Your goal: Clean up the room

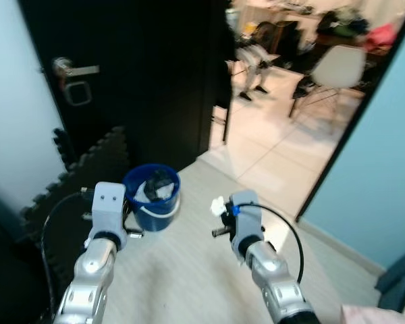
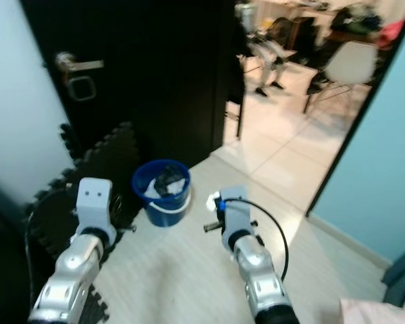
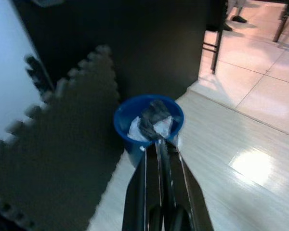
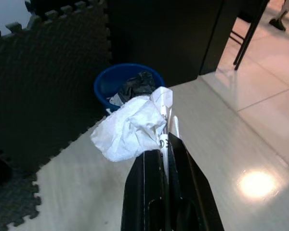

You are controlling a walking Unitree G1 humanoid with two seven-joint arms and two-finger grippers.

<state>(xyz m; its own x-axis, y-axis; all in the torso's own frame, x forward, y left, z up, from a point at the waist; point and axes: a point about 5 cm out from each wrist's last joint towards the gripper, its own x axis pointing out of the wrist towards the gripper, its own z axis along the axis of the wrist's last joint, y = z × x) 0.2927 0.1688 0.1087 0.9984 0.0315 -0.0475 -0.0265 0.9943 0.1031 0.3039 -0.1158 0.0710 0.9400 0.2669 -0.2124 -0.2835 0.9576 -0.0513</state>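
One white paper wad [image 4: 130, 127] pinched in right claw [image 4: 164, 139]; bucket [image 4: 106, 84] contents unclear.

Two silver, ribbed arms end in pale grey box-shaped wrist blocks, the left one showing two small dark screw holes. A black cable loops beside each arm. The left pincer [image 3: 160, 159] and right pincer [image 4: 164, 144] each have long black fingers.

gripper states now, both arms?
Left gripper: shut, holding nothing, aimed at the blue bucket.
Right gripper: shut on crumpled white paper.
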